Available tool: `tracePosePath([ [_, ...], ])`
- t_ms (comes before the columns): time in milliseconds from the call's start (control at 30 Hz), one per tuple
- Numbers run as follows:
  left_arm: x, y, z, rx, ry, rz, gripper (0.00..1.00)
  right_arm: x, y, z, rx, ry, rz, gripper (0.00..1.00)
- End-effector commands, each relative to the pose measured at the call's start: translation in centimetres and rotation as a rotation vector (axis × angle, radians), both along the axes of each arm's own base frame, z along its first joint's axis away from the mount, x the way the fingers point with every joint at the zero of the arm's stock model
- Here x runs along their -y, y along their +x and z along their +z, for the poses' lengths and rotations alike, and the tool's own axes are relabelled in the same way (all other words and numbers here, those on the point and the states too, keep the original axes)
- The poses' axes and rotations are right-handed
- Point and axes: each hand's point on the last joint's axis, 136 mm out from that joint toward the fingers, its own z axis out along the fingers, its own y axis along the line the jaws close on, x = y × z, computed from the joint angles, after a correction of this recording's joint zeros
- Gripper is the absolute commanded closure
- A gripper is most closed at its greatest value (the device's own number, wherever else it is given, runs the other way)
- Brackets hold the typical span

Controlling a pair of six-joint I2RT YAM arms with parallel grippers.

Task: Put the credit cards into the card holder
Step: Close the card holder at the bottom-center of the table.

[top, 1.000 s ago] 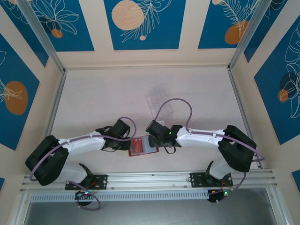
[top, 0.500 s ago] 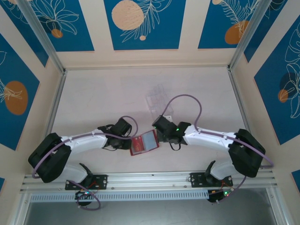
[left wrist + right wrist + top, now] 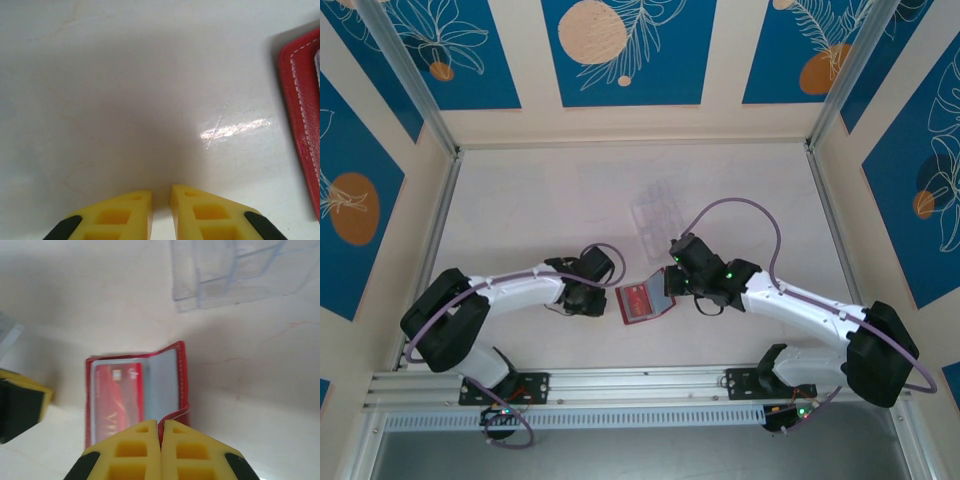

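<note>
One credit card, the red card (image 3: pixel 116 395), is seated in the left pocket of the card holder (image 3: pixel 162 382). I cannot tell whether more cards lie behind it. I judge the task partly done, with at least one card in and the holder not yet closed.

- Card holder: open on the worktop (image 3: pixel 125 100), near the clear tray (image 3: pixel 235 270), on the tray's side facing the arm bases. Its grey-blue flap stands up and curls at the edge away from the tray.
- Right end effector (image 3: pixel 160 425): fingers pressed together at the holder's flap edge, on the right arm's side. The stitched red rim runs in under the fingertips, so it reads as pinching that rim.
- Left end effector (image 3: pixel 161 192): fingers nearly together with a thin gap and nothing between them. It points at bare worktop and sits farther from the tray than the holder does, just off the holder's red border without touching it.

Change against one second ago, top view:
- The holder has turned and slid to the right, ending closer to the tray.
- The right arm has swung outward, with its end effector now closer to the tray.
- The left arm has stretched further along the worktop after the holder.
- The tray itself has not moved.
</note>
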Motion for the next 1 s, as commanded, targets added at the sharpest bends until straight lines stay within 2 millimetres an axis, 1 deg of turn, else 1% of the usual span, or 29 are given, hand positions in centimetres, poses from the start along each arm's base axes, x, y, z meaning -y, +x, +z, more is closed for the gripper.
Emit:
tracePosePath([
  [0, 7.5, 1.8, -0.2, 0.083, -0.291, -0.069, 0.82, -3.7, -0.5, 2.0, -0.010, 0.147, 0.097, 1.00],
  [100, 7.0, 1.5, -0.2, 0.084, -0.286, -0.057, 0.82, -6.3, -0.8, 2.3, -0.025, 0.209, 0.139, 1.00],
  [233, 6.6, 1.1, -0.2, 0.078, -0.292, -0.040, 0.82, -9.5, -1.0, 1.9, -0.057, 0.281, 0.173, 1.00],
  [333, 5.0, 0.8, 0.0, 0.087, -0.263, -0.003, 0.82, -11.6, -1.0, 1.2, -0.083, 0.313, 0.180, 0.98],
  [400, 3.6, 0.5, 0.4, 0.105, -0.249, 0.028, 0.79, -12.8, -1.3, 0.4, -0.104, 0.339, 0.184, 0.96],
  [500, 1.4, -0.2, 1.1, 0.137, -0.217, 0.065, 0.76, -14.0, -1.3, -1.4, -0.140, 0.369, 0.183, 0.88],
  [567, 0.1, -0.7, 1.7, 0.160, -0.202, 0.085, 0.75, -14.7, -1.3, -2.5, -0.165, 0.383, 0.191, 0.77],
  [600, -0.6, -1.0, 2.0, 0.172, -0.195, 0.092, 0.74, -14.9, -1.3, -2.8, -0.175, 0.386, 0.195, 0.71],
  [667, -1.6, -1.3, 2.7, 0.190, -0.186, 0.098, 0.73, -14.9, -1.1, -2.9, -0.182, 0.365, 0.204, 0.65],
  [767, -2.4, -1.6, 3.6, 0.210, -0.177, 0.096, 0.70, -15.1, -1.5, -0.3, -0.133, 0.368, 0.271, 0.50],
  [867, -2.6, -1.5, 4.4, 0.228, -0.184, 0.091, 0.69, -14.7, -2.5, 2.9, -0.145, 0.405, 0.356, 0.44],
  [967, -2.4, -1.1, 5.3, 0.240, -0.184, 0.082, 0.68, -13.5, -3.3, 5.4, -0.164, 0.436, 0.399, 0.36],
])
